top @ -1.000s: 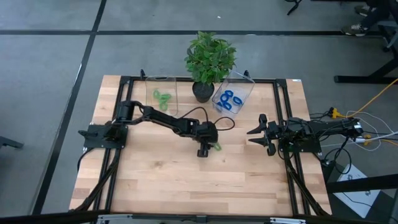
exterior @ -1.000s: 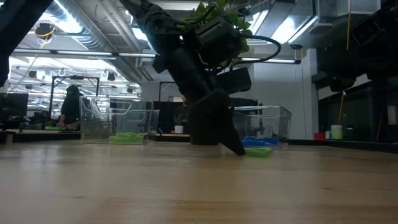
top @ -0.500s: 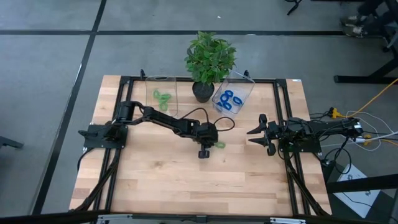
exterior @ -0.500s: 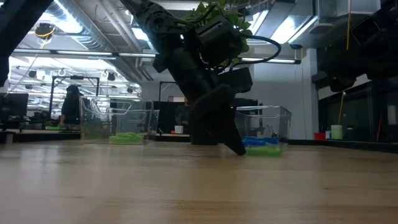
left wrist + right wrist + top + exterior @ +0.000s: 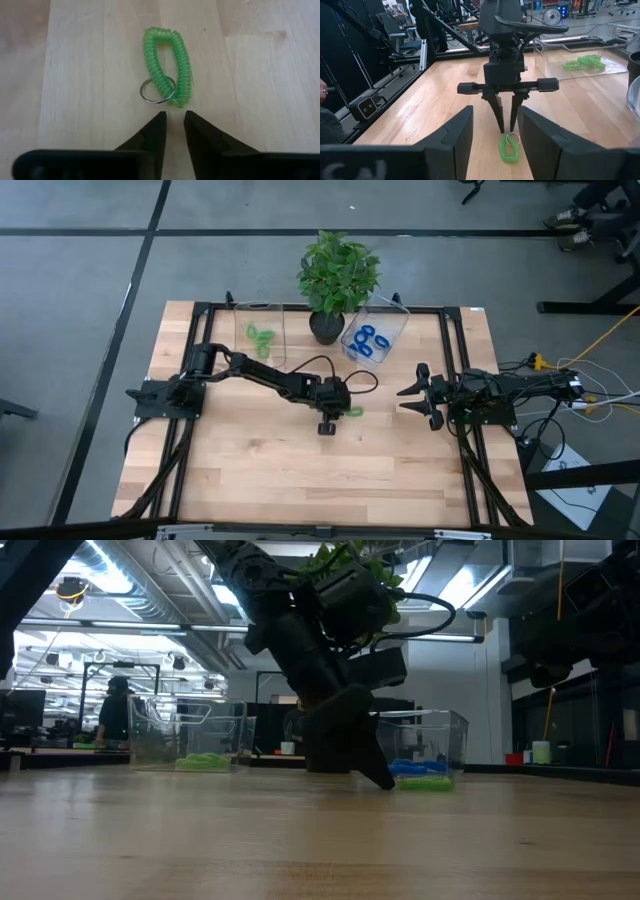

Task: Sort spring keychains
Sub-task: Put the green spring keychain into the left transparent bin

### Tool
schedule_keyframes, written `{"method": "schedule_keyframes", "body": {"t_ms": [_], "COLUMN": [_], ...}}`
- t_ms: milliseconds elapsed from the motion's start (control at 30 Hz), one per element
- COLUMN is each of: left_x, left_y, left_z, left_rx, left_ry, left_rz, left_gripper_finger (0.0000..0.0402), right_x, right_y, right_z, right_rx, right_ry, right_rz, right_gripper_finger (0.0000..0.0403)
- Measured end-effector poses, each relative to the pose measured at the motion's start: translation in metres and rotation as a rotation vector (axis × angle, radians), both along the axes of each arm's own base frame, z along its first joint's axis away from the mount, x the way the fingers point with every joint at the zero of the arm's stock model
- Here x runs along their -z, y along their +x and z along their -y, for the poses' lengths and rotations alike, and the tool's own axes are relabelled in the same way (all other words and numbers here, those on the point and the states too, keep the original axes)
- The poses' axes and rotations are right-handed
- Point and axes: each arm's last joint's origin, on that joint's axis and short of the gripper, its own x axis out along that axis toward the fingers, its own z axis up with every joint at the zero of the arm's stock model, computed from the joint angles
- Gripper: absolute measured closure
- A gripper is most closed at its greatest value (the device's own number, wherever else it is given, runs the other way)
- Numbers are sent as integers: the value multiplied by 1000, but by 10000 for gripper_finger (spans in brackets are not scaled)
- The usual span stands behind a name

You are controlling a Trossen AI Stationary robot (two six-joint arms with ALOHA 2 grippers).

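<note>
From above, the left gripper [image 5: 327, 423] is at mid-table with a light green spring keychain [image 5: 352, 412] lying loose on the wood just beside it, toward the right arm; the right gripper [image 5: 414, 394] waits farther off near its own table edge, so the left arm is plainly nearer. The two clear bins [image 5: 266, 332] stand at the far edge beside the potted plant [image 5: 337, 275], with bare wood all round the keychain. At table height the left fingertips [image 5: 372, 772] reach the board, the keychain just beyond them. The left wrist view shows the jaws narrowly apart and empty, the keychain's long axis pointing straight away. The right wrist view shows its own jaws partly open.
</note>
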Motion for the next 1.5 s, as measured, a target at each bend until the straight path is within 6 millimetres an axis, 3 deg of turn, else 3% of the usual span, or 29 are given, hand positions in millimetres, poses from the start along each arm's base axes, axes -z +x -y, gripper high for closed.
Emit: {"method": "schedule_keyframes", "body": {"t_ms": [333,600,833,1067,1500], "left_x": [-13,-47,-64,-61,-20], "left_y": [-1,19,28,28,34], "left_z": [1,5,3,3,0], "left_rx": [-13,46,30,7,-44], "left_ry": [39,-76,-13,-22,18], "left_rz": [43,152,216,207,123], "left_gripper_finger": [268,236,213,188,174], "right_x": [0,0,0,0,0], "right_y": [0,0,0,0,0], "right_z": [0,0,0,0,0], "right_rx": [0,0,0,0,0], "right_ry": [0,0,0,0,0], "right_rz": [0,0,0,0,0], "right_gripper_finger": [249,249,249,249,249]}}
